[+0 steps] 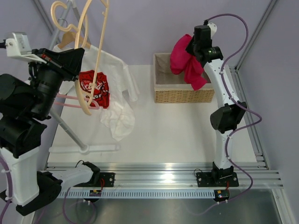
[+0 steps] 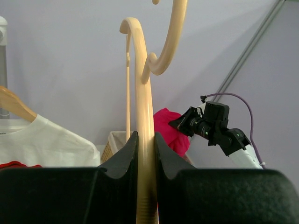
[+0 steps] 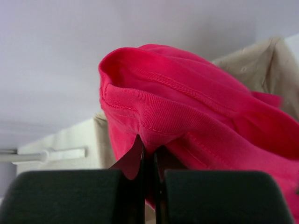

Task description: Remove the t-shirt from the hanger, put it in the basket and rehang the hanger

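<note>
The magenta-red t-shirt (image 1: 183, 59) hangs bunched from my right gripper (image 1: 190, 46), above the middle and right part of the wicker basket (image 1: 183, 95). In the right wrist view my right gripper (image 3: 150, 154) is shut on a fold of the t-shirt (image 3: 196, 116). The cream-yellow hanger (image 1: 88, 60) is bare, held up at the far left by my left gripper (image 1: 79, 58). In the left wrist view my left gripper (image 2: 145, 144) is shut on the hanger's tube (image 2: 144, 107), whose curved hook (image 2: 166, 51) rises above. The t-shirt (image 2: 168, 128) shows far off.
A white t-shirt with a red logo (image 1: 105, 95) hangs on a brown wooden hanger (image 1: 70, 39) on the rack at left. A pink hanger (image 1: 70, 100) sticks out below it. The rack's metal foot (image 1: 84, 148) lies on the white table.
</note>
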Controlling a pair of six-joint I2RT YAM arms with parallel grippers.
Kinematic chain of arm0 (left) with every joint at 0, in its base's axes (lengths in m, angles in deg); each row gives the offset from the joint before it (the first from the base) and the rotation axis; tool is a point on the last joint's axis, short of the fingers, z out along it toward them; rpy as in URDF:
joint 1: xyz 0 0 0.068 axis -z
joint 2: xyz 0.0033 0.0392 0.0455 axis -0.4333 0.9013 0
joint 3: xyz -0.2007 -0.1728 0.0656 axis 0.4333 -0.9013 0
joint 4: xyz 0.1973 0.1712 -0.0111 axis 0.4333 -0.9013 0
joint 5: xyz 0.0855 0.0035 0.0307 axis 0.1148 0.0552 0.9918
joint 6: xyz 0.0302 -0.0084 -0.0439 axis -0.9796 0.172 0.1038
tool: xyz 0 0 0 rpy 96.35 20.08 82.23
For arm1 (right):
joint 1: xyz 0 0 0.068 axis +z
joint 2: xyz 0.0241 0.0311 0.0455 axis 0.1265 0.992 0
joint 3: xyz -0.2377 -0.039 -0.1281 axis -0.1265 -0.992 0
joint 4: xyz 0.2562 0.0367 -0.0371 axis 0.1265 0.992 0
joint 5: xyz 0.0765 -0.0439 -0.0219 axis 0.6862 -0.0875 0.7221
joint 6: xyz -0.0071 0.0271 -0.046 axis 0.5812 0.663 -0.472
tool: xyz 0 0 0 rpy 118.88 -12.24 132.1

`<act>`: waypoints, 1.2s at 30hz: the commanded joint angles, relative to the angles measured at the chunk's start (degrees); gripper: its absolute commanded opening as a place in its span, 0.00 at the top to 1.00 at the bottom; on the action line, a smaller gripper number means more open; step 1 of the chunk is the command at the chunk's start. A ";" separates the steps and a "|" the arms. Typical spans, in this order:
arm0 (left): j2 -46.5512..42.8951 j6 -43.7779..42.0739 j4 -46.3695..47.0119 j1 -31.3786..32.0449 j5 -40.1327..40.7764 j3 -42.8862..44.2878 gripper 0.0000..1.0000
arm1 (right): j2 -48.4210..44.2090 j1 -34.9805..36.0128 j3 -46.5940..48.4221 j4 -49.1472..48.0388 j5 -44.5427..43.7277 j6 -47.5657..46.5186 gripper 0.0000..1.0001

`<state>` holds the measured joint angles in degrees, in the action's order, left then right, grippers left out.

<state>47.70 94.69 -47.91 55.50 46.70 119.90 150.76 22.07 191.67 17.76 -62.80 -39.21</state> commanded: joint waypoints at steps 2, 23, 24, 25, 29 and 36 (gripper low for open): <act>3.39 -3.04 6.76 -0.12 4.35 0.31 1.00 | 0.42 0.40 -1.11 -8.02 3.77 -0.24 1.00; 2.36 7.31 10.28 5.68 23.08 -14.44 1.00 | -9.13 -0.57 -24.75 -8.46 -1.49 -7.98 0.00; 1.38 8.81 10.29 6.29 22.90 -16.11 1.00 | -9.67 -0.57 -24.93 -8.11 -2.02 -8.33 0.00; 0.68 8.91 10.20 7.26 21.94 -18.57 1.00 | -10.11 -0.66 -25.11 -7.85 -2.38 -8.68 0.00; -2.92 8.04 10.02 7.53 15.71 -21.92 1.00 | -12.83 -0.57 -27.12 -7.58 -2.91 -10.18 0.00; -7.33 7.86 3.89 7.53 14.14 -22.02 1.00 | -14.42 -0.57 -26.87 -3.10 -3.52 -9.83 0.01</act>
<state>42.87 101.64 -44.06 62.82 62.74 96.90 137.69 21.83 164.78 11.74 -64.02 -48.15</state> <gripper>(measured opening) 0.152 0.993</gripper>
